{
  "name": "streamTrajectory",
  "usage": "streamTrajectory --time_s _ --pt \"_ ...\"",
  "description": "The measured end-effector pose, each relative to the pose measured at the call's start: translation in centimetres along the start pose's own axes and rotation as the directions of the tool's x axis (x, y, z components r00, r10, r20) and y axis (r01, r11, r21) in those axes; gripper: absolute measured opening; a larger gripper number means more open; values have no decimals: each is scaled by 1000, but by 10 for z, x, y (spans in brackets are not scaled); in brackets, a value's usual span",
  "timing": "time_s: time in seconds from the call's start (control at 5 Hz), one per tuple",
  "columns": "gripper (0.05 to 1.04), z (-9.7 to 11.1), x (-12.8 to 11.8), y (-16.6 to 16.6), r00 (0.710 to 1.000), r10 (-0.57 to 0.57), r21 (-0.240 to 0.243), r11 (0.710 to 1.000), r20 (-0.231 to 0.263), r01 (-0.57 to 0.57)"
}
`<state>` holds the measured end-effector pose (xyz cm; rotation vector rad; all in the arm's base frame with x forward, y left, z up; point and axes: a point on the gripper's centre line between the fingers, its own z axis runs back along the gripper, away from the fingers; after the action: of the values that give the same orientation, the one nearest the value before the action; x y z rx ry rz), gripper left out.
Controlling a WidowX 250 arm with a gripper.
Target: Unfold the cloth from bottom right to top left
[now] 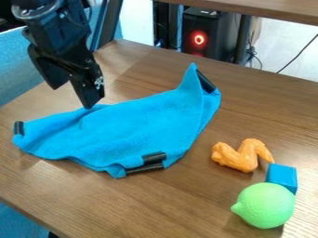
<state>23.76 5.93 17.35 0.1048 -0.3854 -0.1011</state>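
Spread open, the gripper [73, 98] must seemingly begin unfolding the blue cloth [133, 128] by lifting its black-tabbed lower corner [154, 158] toward top left.

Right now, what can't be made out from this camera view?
In the camera view:
- Layers beneath the cloth: hidden by its upper surface.
- Whether the gripper touches it: contact spot too small to judge.
- Lower part of the blue block: behind the green fruit.
- The arm's base: cut off by the top edge.

The black robot arm [61, 35] has a grey-rimmed round joint [37, 9] and an angular black gripper [72, 98] with whitish markings [99, 82].
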Motion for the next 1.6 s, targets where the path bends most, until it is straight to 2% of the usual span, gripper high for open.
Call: streamTrajectory --time_s 0.2,0.4,0.6,1.0,1.2,1.6 --pt "1000 -2 -2 -2 1000 5 -6 1000 -14 -5" --pt "1000 -1 0 -27 998 -57 -49 997 -31 55" --pt "1000 -17 -10 -57 989 -145 -14 989 -37 144" --pt "1000 -45 -10 -79 976 -216 83 972 -38 219" --pt "1000 -60 -8 -83 972 -225 115 966 -61 231" --pt "1000 -76 9 -84 977 -200 143 967 -79 210"
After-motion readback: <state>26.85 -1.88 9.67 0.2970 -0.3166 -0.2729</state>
